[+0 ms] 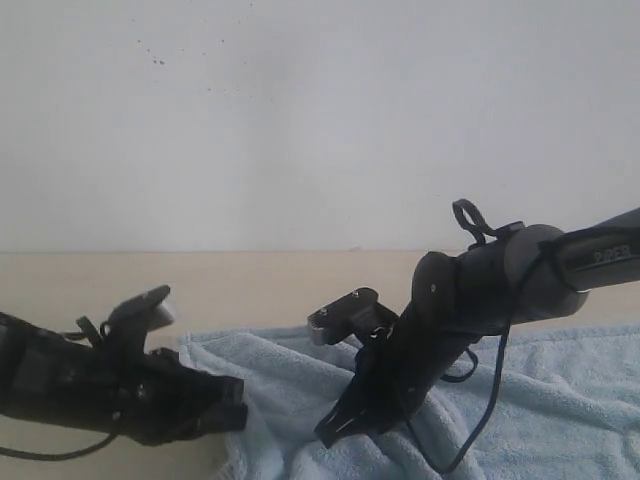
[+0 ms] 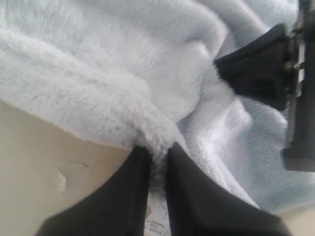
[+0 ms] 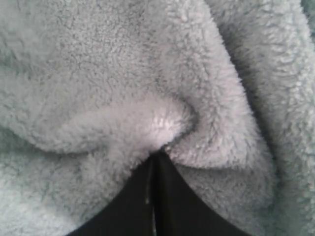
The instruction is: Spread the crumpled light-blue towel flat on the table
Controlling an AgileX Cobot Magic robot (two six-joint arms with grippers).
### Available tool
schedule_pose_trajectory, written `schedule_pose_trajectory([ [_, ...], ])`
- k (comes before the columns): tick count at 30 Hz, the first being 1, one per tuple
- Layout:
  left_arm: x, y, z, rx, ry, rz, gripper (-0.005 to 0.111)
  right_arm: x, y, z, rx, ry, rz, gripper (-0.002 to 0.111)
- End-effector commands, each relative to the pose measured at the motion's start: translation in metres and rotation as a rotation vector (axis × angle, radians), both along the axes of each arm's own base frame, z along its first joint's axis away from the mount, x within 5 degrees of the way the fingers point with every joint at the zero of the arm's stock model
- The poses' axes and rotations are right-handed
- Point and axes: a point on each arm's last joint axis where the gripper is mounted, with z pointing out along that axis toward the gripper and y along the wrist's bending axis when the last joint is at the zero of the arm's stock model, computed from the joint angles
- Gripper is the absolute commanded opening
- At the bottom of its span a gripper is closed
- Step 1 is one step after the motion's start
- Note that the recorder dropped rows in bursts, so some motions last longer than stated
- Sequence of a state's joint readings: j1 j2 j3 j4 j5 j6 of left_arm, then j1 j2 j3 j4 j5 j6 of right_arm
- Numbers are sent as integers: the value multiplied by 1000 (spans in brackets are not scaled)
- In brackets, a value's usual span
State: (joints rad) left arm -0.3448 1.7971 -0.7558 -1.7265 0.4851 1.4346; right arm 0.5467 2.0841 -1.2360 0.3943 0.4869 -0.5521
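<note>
The light-blue towel (image 1: 560, 400) lies rumpled on the beige table (image 1: 250, 280), running from the middle to the right edge of the exterior view. My left gripper (image 1: 238, 405) lies low at the towel's left edge. In the left wrist view its two black fingers (image 2: 157, 147) pinch a fluffy fold of the towel (image 2: 123, 64) just above the bare table (image 2: 49, 162). My right gripper (image 1: 330, 432) points down into the towel's middle. Its tips (image 3: 158, 153) are pressed together at a pucker in the towel (image 3: 123, 73).
A white wall (image 1: 320, 120) rises behind the table. Bare tabletop shows behind and left of the towel. The right arm's black gripper body (image 2: 256, 73) stands close to my left gripper, over the same stretch of cloth.
</note>
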Motion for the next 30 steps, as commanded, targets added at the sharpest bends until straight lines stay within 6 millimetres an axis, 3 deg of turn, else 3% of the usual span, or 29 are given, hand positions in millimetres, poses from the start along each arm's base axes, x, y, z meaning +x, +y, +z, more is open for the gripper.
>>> schedule_pose_trajectory([
  [1, -9, 3, 46, 19, -130, -47, 12, -19, 4, -10, 9, 137, 96, 0],
  [6, -17, 8, 69, 126, -120, -109, 12, -25, 13, 15, 122, 124, 158, 0],
  [12, -16, -2, 41, 251, -25, -159, 13, -39, 30, 19, 128, 130, 222, 0],
  [18, -29, 6, 36, 305, 68, -211, 37, -52, 42, 18, 118, 152, 273, 0],
  [20, -38, 11, 40, 319, 73, -195, 43, -54, 43, 18, 111, 150, 288, 0],
  [24, -54, 26, 53, 371, 8, -141, 44, -52, 43, 19, 108, 122, 286, 0],
  [30, -61, 42, 96, 394, -215, -1, 44, -50, 43, 37, 126, 47, 286, 0],
])
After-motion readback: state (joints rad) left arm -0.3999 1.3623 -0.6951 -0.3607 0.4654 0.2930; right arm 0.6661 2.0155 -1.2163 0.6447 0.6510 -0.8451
